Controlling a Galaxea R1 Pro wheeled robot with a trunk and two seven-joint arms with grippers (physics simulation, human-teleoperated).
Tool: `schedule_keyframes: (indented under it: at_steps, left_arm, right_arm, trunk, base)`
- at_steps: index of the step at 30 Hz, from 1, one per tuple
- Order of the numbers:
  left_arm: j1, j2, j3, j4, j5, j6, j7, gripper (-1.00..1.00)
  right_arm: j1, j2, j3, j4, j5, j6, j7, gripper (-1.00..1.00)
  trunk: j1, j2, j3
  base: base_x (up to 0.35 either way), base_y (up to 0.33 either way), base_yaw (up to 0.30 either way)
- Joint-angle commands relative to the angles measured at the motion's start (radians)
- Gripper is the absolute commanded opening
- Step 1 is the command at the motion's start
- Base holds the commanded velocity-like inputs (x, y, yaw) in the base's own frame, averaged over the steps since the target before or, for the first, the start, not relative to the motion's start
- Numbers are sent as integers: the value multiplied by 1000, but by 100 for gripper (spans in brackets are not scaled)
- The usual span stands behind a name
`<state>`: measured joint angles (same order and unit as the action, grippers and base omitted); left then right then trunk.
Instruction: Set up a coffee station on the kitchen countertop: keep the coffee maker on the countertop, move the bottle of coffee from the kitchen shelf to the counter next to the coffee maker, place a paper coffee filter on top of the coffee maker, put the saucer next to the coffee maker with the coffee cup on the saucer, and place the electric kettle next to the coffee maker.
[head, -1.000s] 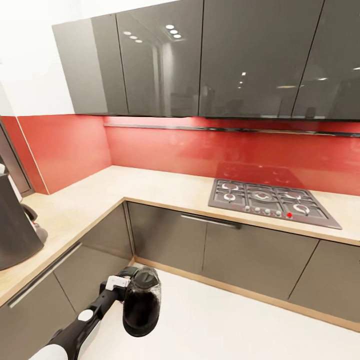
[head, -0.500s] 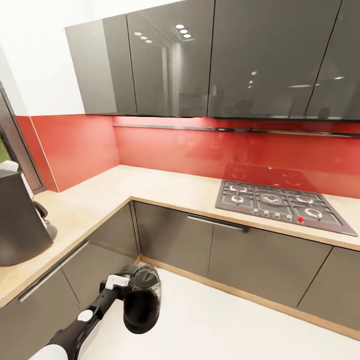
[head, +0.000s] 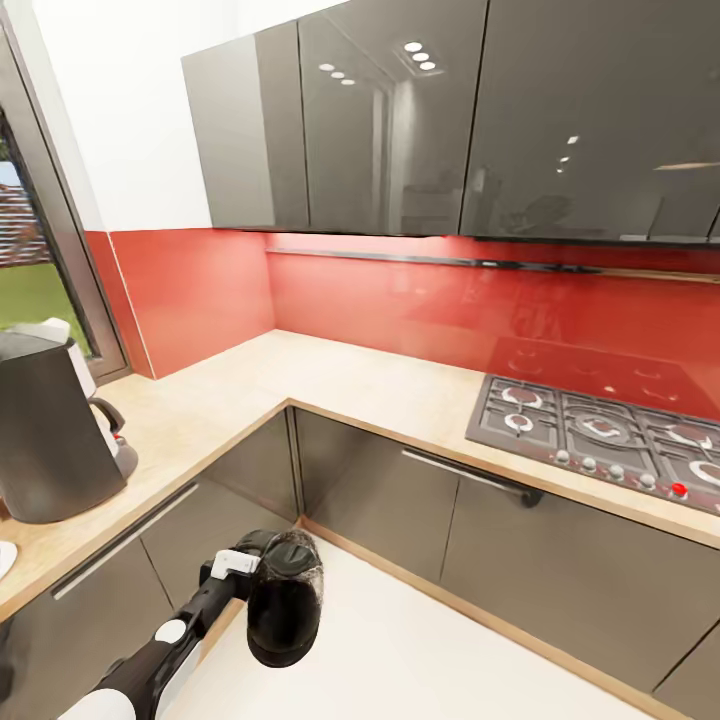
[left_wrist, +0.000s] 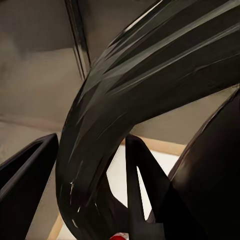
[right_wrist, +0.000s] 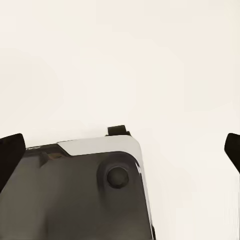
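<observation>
The electric kettle (head: 285, 603), rounded dark smoky glass, hangs low over the floor in front of the corner cabinets. My left gripper (head: 250, 557) is shut on its black loop handle (left_wrist: 100, 135), which runs between the two dark fingers (left_wrist: 27, 170). The coffee maker (head: 50, 435), tall and dark grey with a white piece at its top, stands on the beige countertop (head: 330, 375) at the far left. A white rim at the left edge looks like the saucer (head: 3, 556). My right gripper (right_wrist: 120, 150) is open over pale floor, fingertips (right_wrist: 10, 150) far apart.
The countertop turns a corner under a red backsplash and glossy grey wall cabinets (head: 400, 120). A gas hob (head: 610, 430) is set into it at the right. Grey base cabinets (head: 380, 490) with bar handles line the floor. A window (head: 30, 260) sits at the far left.
The head camera has turned left, so the whole scene slid right and more of the coffee maker and the window show. The kettle stays held in the same spot of the view.
</observation>
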<state>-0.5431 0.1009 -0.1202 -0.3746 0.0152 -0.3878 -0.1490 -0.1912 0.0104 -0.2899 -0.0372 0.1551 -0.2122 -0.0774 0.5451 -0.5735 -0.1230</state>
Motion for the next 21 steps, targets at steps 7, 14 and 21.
schedule_keyframes:
  at_steps: [7, 14, 21]
  left_arm:
    - [-1, 0, -1, 0, 2, -3, -1, -100]
    - [-1, 0, -1, 2, 2, -4, -1, -100]
    - [-1, 0, -1, 2, 3, -4, -1, -100]
  right_arm:
    - [-1, 0, -7, 0, 11, -3, -4, 100]
    - [-1, 0, -7, 0, 11, -3, -4, 100]
    - [0, 0, -8, 0, 11, -4, -4, 100]
  trunk:
    - [1, -1, -2]
    - [1, -1, -2]
    - [1, -1, -2]
  base:
    - [274, -205, 277]
    - [263, -207, 277]
    - [174, -225, 205]
